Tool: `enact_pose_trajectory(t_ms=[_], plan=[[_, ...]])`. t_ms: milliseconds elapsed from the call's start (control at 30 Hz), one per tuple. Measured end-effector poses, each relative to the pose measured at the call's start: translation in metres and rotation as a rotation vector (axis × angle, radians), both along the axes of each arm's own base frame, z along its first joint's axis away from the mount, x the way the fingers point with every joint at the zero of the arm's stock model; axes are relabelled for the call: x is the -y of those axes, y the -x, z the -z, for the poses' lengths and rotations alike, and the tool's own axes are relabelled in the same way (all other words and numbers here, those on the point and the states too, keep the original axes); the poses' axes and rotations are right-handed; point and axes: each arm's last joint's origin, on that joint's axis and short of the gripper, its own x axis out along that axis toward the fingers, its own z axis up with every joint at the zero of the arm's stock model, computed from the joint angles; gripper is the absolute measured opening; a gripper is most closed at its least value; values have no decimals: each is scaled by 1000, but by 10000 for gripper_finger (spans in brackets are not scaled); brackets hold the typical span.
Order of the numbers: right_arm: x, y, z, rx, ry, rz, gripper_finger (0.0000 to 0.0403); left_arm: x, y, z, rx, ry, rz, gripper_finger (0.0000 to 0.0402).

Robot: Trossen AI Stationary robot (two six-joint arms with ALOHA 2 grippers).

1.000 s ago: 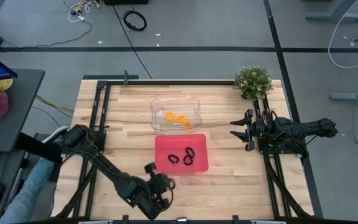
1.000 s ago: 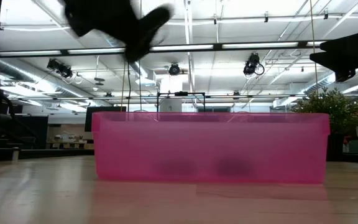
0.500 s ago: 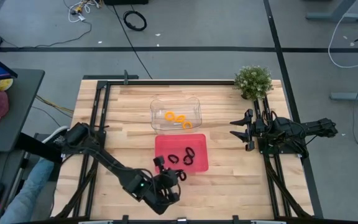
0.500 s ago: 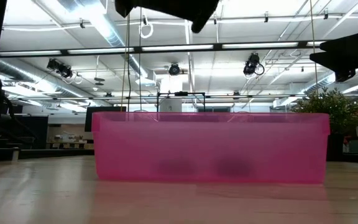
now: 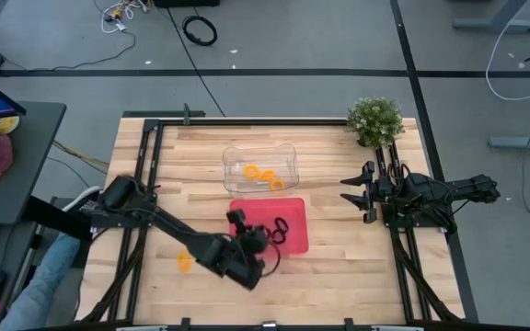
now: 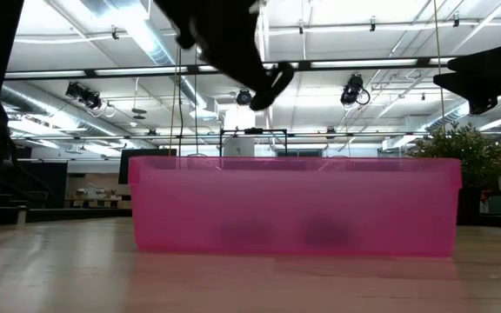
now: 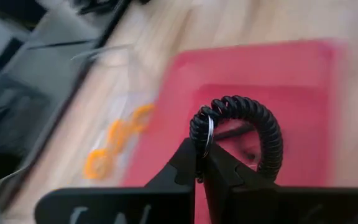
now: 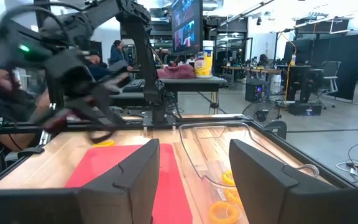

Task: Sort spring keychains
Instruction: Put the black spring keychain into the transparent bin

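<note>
Left end effector is clamped on a black keychain, held over the red tray. Right end effector waits with fingers apart, holding nothing, above the tabletop.

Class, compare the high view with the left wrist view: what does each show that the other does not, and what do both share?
Only the high view shows the small green potted plant, the open right claw waiting at the table's right side, and a lone orange spring keychain lying on the wooden table.

Only the left wrist view shows the left claw shut on a black coiled spring keychain by its metal ring.

Both show the red plastic tray and the orange coiled keychains in the clear plastic bin.
</note>
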Motion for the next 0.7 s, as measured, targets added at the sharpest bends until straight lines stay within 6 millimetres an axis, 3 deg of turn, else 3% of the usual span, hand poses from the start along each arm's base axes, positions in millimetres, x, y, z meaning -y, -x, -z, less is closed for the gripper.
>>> enact_pose_trajectory(t_ms=[133, 267, 567, 700], plan=[[0, 0, 0, 0, 0, 0, 198, -23, 8, 15, -36, -93, -74, 10], [0, 0, 0, 0, 0, 0, 198, -39, 16, 19, 8, -54, -52, 9], [0, 0, 0, 0, 0, 0, 198, -72, 38, 12, 319, 242, 387, 15], [0, 0, 0, 0, 0, 0, 198, -89, 53, 15, 351, 266, 515, 11]])
